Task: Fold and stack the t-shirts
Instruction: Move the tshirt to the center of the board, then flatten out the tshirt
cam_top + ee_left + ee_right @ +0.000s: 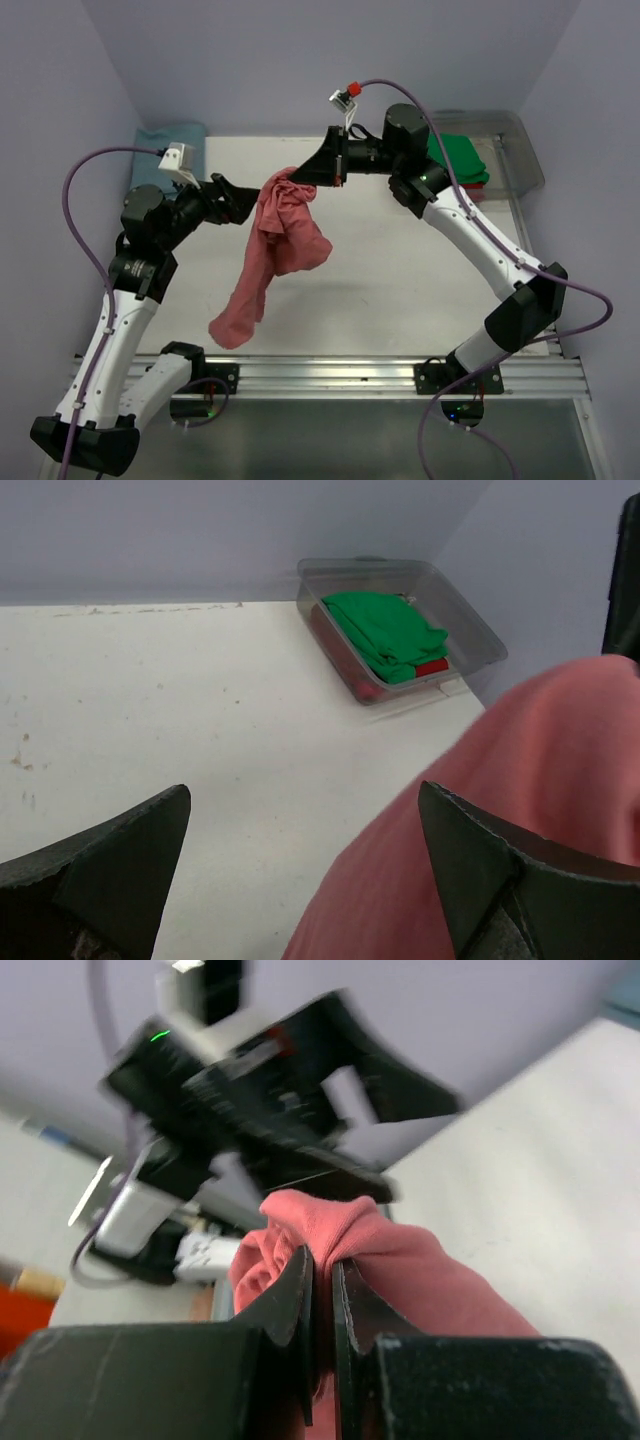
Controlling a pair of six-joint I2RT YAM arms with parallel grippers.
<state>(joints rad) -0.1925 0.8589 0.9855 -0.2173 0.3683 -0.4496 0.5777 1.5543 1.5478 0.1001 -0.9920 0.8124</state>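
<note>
Where its limp tail meets the worktop point(400, 290), the salmon-red t-shirt point(285, 240) hangs light and floppy from the right hand point(303, 180), which is clamped tight on a bunched fold. The left hand point(241, 200) gapes wide and empty beside it; a hem corner looks the best hold. Beyond, the green t-shirt point(460, 160) lies in the bin point(520, 150).

The left arm point(108, 330) and right arm point(480, 250) have white tubular links, black joint housings and black bases. Purple cables point(68, 190) loop along them. The left hand point(245, 200) and right hand point(305, 175) are black, wedge-fingered.
</note>
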